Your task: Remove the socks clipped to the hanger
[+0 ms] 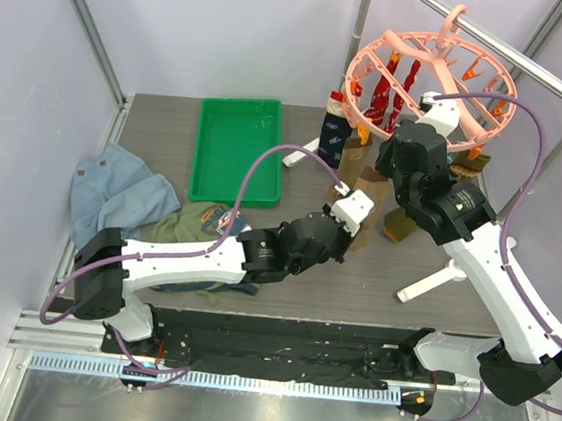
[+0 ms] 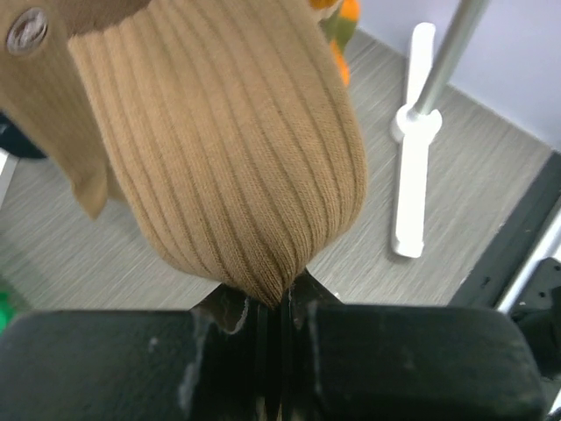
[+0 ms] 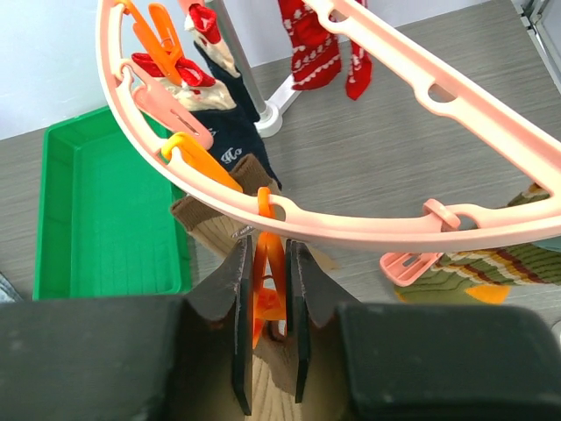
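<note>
The salmon-pink ring hanger [image 1: 430, 85] hangs from the rail at the back right. Red socks [image 1: 388, 96], a navy sock [image 1: 334, 136], an olive striped sock [image 1: 470, 165] and a brown-tan sock [image 1: 368, 192] hang from its clips. My left gripper [image 1: 357, 229] is shut on the toe of the brown-tan sock [image 2: 228, 149], pinching its lowest tip. My right gripper [image 3: 270, 254] is under the ring [image 3: 368, 219], its jaws closed on the orange clip [image 3: 270, 281] that holds the brown-tan sock's cuff [image 3: 206, 219]. The navy sock [image 3: 232, 145] and olive striped sock [image 3: 491, 267] hang on either side.
A green tray [image 1: 237, 146] lies at the back middle. A pale blue denim garment [image 1: 112, 193] and an olive T-shirt [image 1: 193, 232] lie at the left. The white rail stand's foot [image 1: 434, 282] lies on the table under my right arm, and also shows in the left wrist view [image 2: 412, 175].
</note>
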